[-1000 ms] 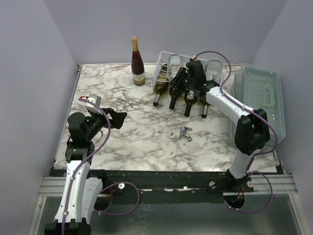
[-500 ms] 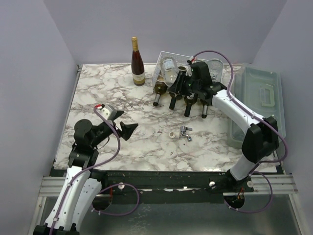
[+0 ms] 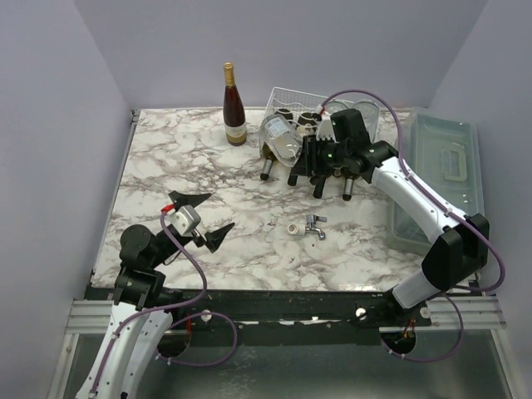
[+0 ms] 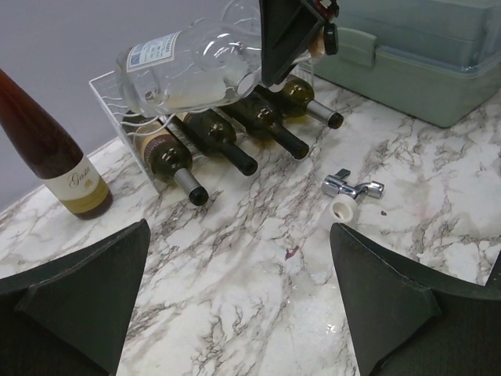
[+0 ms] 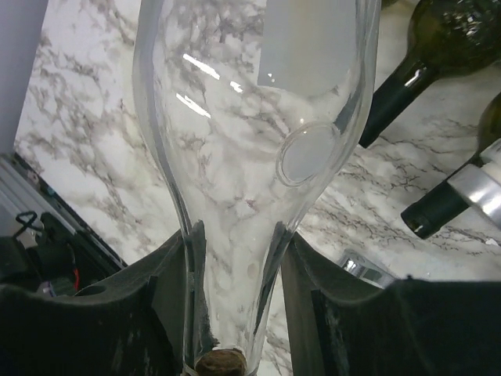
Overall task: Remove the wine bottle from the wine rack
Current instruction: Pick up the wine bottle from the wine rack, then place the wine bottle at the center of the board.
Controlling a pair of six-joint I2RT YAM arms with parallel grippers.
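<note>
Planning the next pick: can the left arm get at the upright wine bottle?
Probably yes: the open left end effector has only bare marble tabletop before the upright wine bottle.

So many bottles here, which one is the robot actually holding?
The clear glass bottle, clamped by its neck in the right arm's jaws. The dark ones lie in the rack; the reddish one stands alone.

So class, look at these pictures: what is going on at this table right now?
The right tool is clamped on the neck of a clear glass wine bottle and holds it tilted in the air above the white wine rack, apparently lifted clear of it. Four dark bottles lie in the rack. The left tool hangs open over the near left of the table, holding nothing.
</note>
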